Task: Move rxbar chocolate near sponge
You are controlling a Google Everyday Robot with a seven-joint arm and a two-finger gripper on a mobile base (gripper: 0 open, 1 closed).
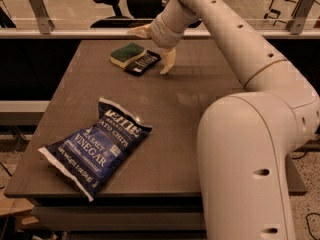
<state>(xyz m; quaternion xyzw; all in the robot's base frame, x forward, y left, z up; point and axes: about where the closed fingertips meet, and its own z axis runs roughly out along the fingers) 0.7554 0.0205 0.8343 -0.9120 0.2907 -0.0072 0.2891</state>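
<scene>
The rxbar chocolate (pixel 142 63), a small flat black wrapper with white lettering, lies flat on the brown table (pixel 200 114) at the far middle. It touches the right side of the sponge (pixel 127 53), which has a dark green top over a pale yellow body. My gripper (pixel 150 50) hangs just above and to the right of the bar, open and empty. One finger (pixel 167 61) points down beside the bar. The other finger (pixel 141 31) sticks out to the left behind the sponge.
A large dark blue chip bag (pixel 96 146) lies on the table's front left. My white arm (pixel 250 134) fills the right side. A rail (pixel 75 33) and an office chair (pixel 112 1) stand behind the table.
</scene>
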